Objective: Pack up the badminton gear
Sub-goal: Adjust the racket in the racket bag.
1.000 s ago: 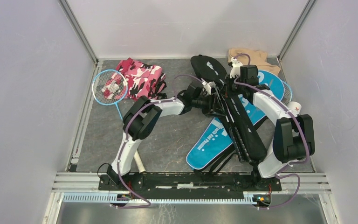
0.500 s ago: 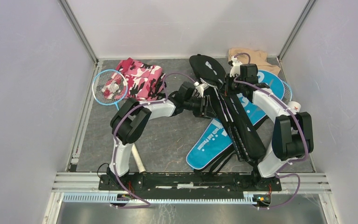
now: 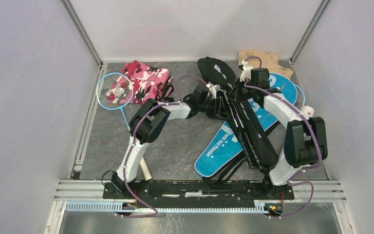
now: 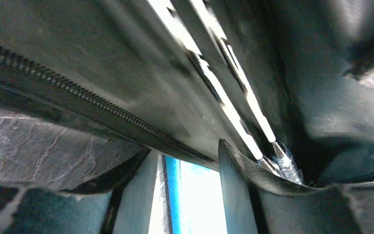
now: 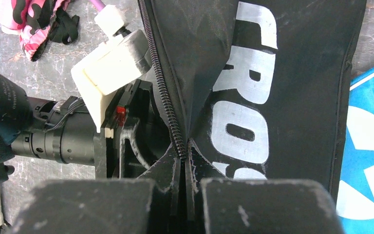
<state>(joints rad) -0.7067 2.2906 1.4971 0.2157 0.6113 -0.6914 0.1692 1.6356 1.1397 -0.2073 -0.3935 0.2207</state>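
The left arm pulled its elbow out and away from the black cover (image 3: pixel 260 146) half a second ago. Now it has swung back in, and the left gripper (image 3: pixel 215 103) is poked into the open side of the cover again. It looks like it is feeling for the open edge, so the zip is not done yet.

The left arm is bent low and reaches across to the cover's left side. Its jaws are half open. Its camera sees racket shafts (image 4: pixel 243 114) inside the cover.

The right arm curls over the cover's far end. The right gripper (image 5: pixel 185 180) has its jaws pressed together, pinching the zip edge. The blue cover (image 3: pixel 219 151) lies under the black one.
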